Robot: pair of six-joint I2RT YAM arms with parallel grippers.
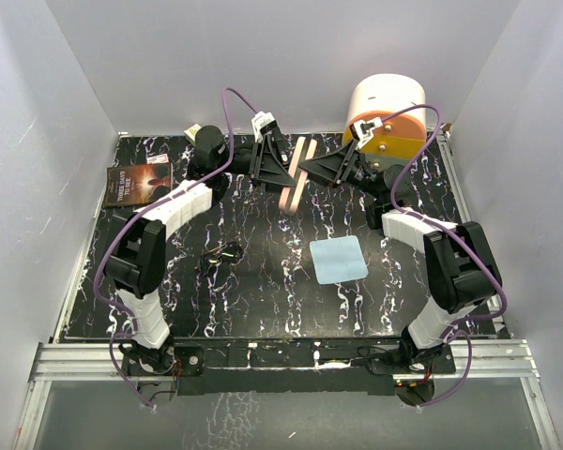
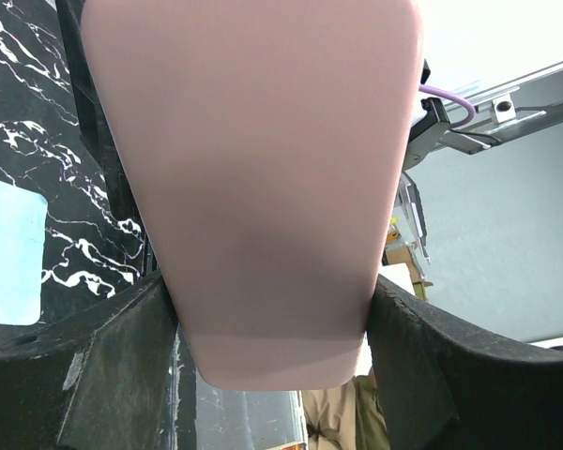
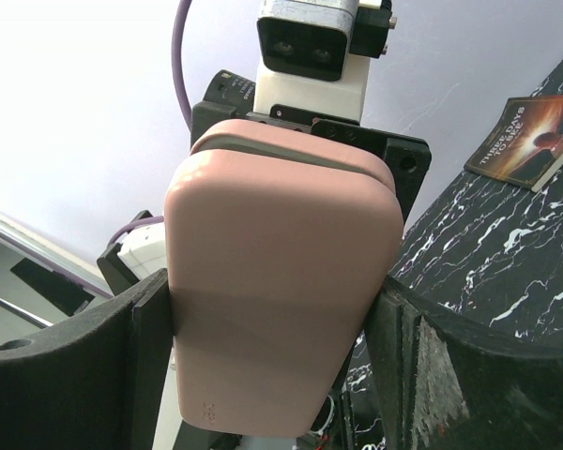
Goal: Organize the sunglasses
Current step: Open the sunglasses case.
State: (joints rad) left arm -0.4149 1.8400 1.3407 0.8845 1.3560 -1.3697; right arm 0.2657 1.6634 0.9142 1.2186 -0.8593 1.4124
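The sunglasses, thin and dark-framed, lie on the black marbled table left of centre, away from both grippers. A pink oblong case is held off the table at the back centre, edge-on from above, with a dark line between its two halves. My left gripper is shut on it from the left. In the left wrist view the pink case fills the gap between the fingers. My right gripper grips the pink case from the right, both pads against its sides.
A light blue square cloth lies flat right of centre. A dark book sits at the back left. A white and orange cylinder stands at the back right, behind the right arm. White walls enclose the table.
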